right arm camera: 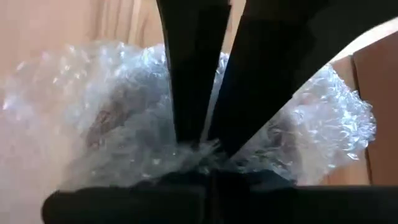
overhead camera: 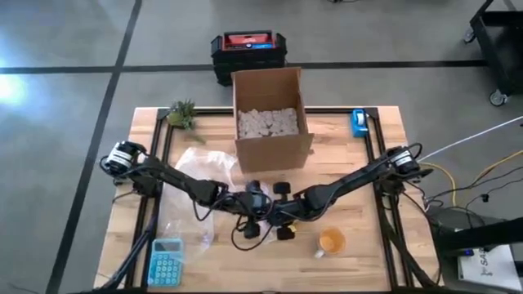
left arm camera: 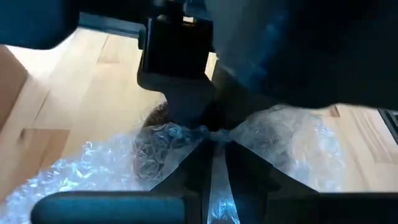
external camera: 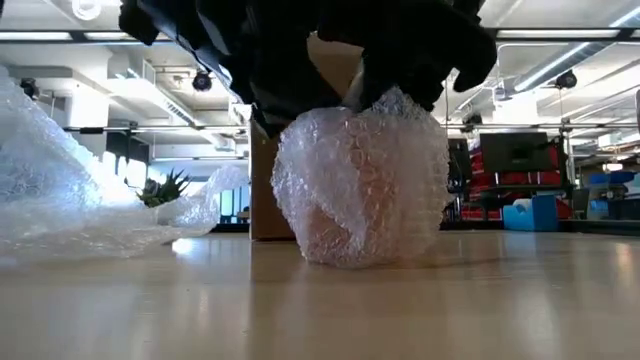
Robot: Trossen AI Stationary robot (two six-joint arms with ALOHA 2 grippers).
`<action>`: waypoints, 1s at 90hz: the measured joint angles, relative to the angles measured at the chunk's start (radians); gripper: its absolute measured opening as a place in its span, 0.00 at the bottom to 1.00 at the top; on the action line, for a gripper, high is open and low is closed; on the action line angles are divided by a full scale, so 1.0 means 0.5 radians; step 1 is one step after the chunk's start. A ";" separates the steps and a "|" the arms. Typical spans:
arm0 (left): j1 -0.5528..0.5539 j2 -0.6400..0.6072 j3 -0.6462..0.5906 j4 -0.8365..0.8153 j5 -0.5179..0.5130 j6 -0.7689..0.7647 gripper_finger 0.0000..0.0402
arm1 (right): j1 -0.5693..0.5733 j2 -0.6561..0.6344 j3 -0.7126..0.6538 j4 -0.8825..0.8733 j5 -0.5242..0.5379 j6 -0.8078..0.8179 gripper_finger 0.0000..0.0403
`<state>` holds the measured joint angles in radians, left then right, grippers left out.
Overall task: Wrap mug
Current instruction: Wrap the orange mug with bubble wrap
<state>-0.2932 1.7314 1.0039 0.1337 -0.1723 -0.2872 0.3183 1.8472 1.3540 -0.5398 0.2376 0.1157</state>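
Both grippers meet over the bundle: my left gripper point(overhead camera: 256, 198) and my right gripper point(overhead camera: 276, 214) are pressed together at the top of the bubble-wrapped mug point(external camera: 362, 190), near the middle of the tabletop point(overhead camera: 359, 253). In my left wrist view the fingers are pinched together on a twist of bubble wrap point(left arm camera: 208, 134) gathered at the top of the bundle. In my right wrist view the two fingers point(right arm camera: 193, 68) are nearly closed, their tips squeezing a small tuft of the same wrap point(right arm camera: 202, 149). The bundle sits upright on the wood, fully covered, with a brownish shape showing faintly through the plastic.

Just left of it a loose sheet of bubble wrap point(overhead camera: 192, 175) lies spread over the tabletop. Right behind stands an open cardboard box point(overhead camera: 270, 118) holding pale packing pieces. An orange mug point(overhead camera: 332, 242) stands to the near right, apart from my grippers. A blue calculator point(overhead camera: 167, 261) lies at the near left edge, a small green plant point(overhead camera: 183, 114) at the far left corner, and a blue tape dispenser point(overhead camera: 359, 122) at the far right.
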 joint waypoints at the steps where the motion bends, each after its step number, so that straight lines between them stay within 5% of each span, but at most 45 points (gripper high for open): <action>1: 0.000 0.002 0.001 0.000 -0.003 -0.004 0.09 | 0.000 -0.006 0.009 -0.027 -0.002 -0.002 0.01; 19: 0.003 0.015 -0.008 -0.043 -0.018 -0.020 0.09 | 0.008 -0.143 0.170 -0.361 0.030 -0.034 0.01; 45: 0.003 0.000 -0.005 -0.063 -0.038 -0.022 0.09 | 0.008 -0.104 0.053 0.032 -0.153 -0.175 0.01; 74: -0.046 -0.282 0.202 -0.774 -0.003 -0.180 0.09 | -0.006 0.037 -0.038 0.055 -0.102 -0.081 0.01; 90: -0.195 -0.316 0.106 -0.853 0.000 -0.410 0.09 | -0.014 0.037 -0.041 0.096 -0.104 -0.094 0.01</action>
<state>-0.3908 1.5732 1.0569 -0.2927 -0.1725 -0.4922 0.3113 1.8660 1.3337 -0.4920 0.1856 0.0686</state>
